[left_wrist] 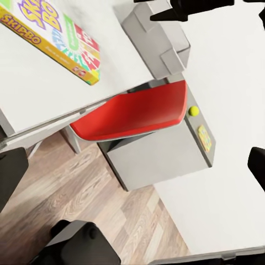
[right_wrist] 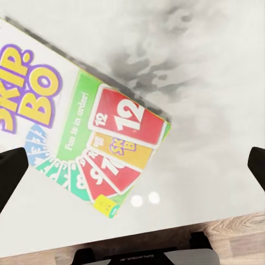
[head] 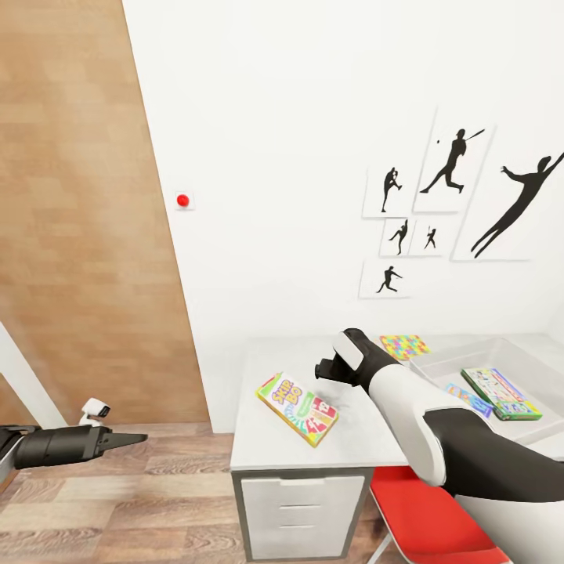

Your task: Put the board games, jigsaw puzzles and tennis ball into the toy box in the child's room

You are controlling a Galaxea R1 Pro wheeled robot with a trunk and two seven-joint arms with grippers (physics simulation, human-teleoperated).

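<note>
the right gripper (head: 323,368) hangs spread and empty just above the table (head: 266,450), over the skip-bo board game (head: 298,408) lying flat near the front edge. the left gripper (head: 137,439) is low beside the table; whether it is spread i cannot tell. two smaller board games (head: 501,393) lie inside the toy box (head: 439,362), a jigsaw puzzle (head: 404,345) behind it.

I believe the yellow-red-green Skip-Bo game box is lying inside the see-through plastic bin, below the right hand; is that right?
Not quite: the yellow-red-green Skip-Bo game box lies on the light grey desk top, outside the see-through plastic bin, below the right hand, as the head view shows.
</note>
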